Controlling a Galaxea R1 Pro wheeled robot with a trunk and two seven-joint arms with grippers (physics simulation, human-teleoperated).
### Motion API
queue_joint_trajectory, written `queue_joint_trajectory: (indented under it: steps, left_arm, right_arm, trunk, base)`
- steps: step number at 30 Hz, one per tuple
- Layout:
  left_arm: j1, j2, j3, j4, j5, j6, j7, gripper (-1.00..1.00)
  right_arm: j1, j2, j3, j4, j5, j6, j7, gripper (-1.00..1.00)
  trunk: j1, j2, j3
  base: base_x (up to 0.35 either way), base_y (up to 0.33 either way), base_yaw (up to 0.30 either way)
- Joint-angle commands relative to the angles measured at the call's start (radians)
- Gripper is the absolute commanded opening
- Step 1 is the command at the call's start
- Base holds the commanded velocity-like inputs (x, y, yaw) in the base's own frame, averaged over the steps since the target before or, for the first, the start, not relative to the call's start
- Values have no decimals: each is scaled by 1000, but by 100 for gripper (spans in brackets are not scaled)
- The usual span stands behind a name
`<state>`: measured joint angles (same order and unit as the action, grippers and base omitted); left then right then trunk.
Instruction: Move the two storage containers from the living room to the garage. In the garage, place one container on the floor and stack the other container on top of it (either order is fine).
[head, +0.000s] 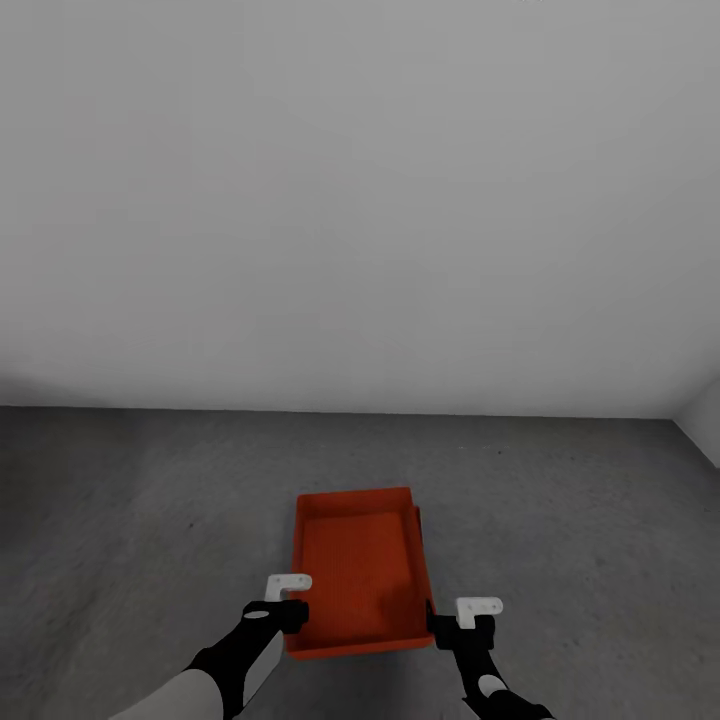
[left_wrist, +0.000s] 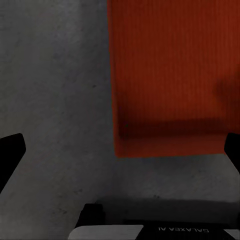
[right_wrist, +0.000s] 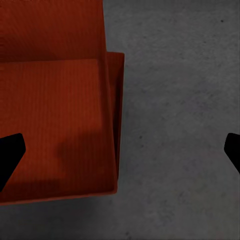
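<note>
Orange-red bin (head: 355, 560) sits on the grey concrete floor (head: 150, 520) of the garage, w/ a plain white wall (head: 360, 200) behind it. Looks like two bins actually, one nested on the other: in the right wrist view a second rim (right_wrist: 119, 115) pokes out just past the top bin's side wall, and the head view shows a thin orange edge on that same side. Left gripper (head: 288, 600) hangs at the near left corner, right gripper (head: 470, 622) at the near right corner, both just beside the bin walls, can't tell if they touch. Both wrist views show the black fingertips (left_wrist: 11, 152) spread wide apart w/ nothing between them, so both are open, gripping nothing. Ribbed inner bottom of the bin (right_wrist: 55, 125) is bare, w/ a soft shadow on it.
</note>
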<state>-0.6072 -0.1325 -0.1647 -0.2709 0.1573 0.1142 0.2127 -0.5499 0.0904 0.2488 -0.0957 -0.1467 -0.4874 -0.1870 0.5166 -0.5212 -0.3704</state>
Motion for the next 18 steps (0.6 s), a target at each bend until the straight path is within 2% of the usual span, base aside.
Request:
queue_joint_trajectory:
  steps: [1, 18]
  left_arm:
    - [0, 1, -9, -2, 10, 5, 7, 100]
    - [0, 1, -9, -3, 10, 5, 5, 100]
  right_arm:
    - [-1, 0, 9, 1, -10, -3, -3, 100]
    - [-1, 0, 9, 1, -11, -3, -3, 100]
  trunk:
    - [-4, 6, 2]
    - [-67, 121, 53]
  base:
    - [0, 0, 0]
    - [0, 0, 0]
